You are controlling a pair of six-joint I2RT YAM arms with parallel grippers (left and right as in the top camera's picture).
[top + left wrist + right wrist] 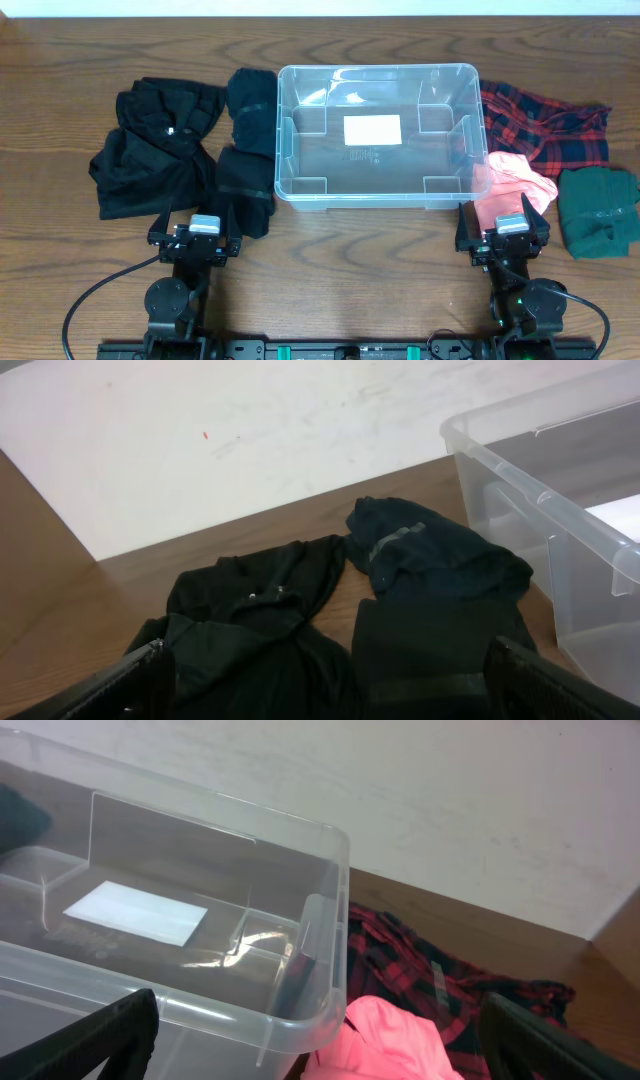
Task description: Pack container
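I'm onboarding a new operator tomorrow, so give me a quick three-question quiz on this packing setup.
1. True or false: the clear container already holds clothing.
2. Which garment lies closest to the right gripper? A) green garment B) pink garment C) plaid shirt
3. Fill in: the left gripper has its jaws ____.
Key: 1 false; 2 B; 3 open.
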